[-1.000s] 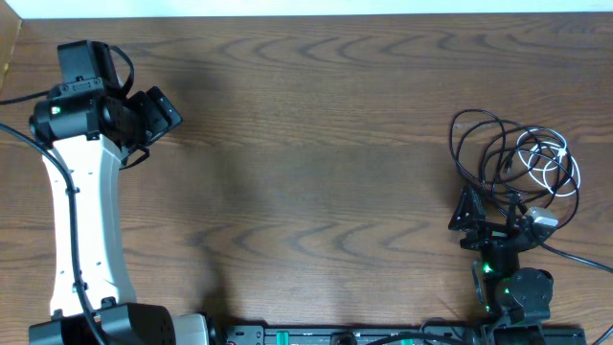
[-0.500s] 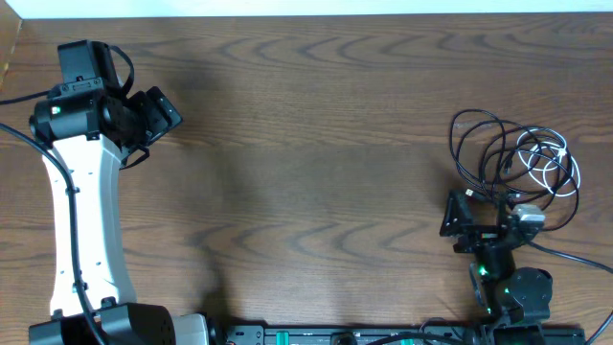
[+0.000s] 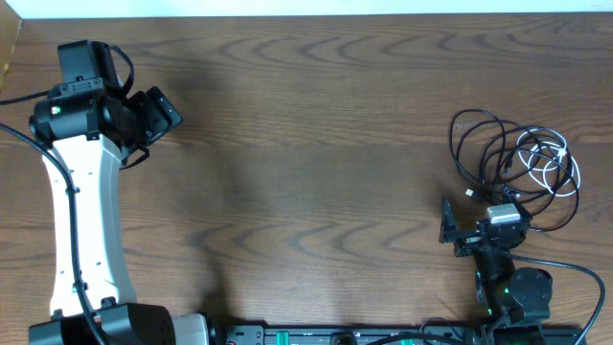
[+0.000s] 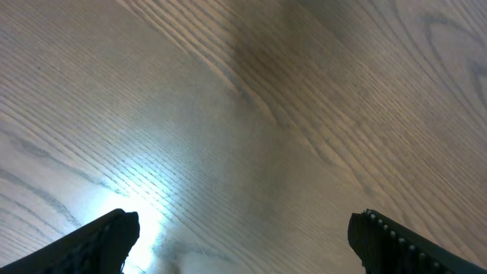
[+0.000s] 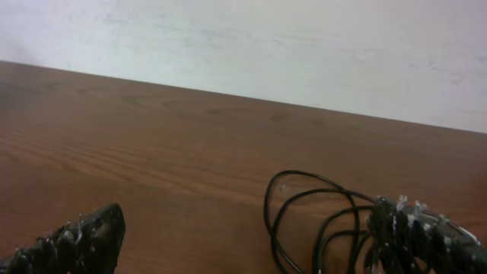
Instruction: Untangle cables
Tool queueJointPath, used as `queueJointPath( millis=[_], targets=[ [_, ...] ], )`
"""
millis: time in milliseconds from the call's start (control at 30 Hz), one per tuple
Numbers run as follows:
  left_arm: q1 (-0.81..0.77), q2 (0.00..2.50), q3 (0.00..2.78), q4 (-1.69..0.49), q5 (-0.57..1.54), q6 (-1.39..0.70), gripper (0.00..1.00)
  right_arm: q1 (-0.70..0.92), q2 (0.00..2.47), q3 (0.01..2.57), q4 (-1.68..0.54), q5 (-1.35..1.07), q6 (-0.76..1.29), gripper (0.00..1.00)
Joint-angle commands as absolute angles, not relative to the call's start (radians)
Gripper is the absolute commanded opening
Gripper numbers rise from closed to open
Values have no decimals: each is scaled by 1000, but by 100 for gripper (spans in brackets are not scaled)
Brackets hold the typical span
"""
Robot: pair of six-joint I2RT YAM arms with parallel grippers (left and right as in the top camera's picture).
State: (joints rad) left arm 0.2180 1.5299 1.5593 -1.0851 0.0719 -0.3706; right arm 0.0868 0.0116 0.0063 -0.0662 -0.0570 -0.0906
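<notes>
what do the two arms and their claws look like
Left arm: a white link between black joints, a black cable along it, a small green light. Right arm: black, also green-lit. The left claw and right claw have black, rough-textured fingers.

Left arm [image 3: 81, 211] far out, right arm [image 3: 517, 287] low by its base, jaws of both wide apart.
</notes>
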Motion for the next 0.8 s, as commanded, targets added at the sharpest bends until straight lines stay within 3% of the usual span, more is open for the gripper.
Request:
queueJointPath(
  millis=[0, 300, 767],
  targets=[
    [220, 1530, 1552, -1088, 59, -380, 93, 69, 5, 5, -71, -70, -128, 99],
    [220, 1530, 1552, -1088, 59, -380, 94, -41, 5, 5, -70, -70, -129, 99],
    [220, 1530, 1552, -1088, 59, -380, 93, -42, 5, 5, -70, -70, -129, 99]
  ],
)
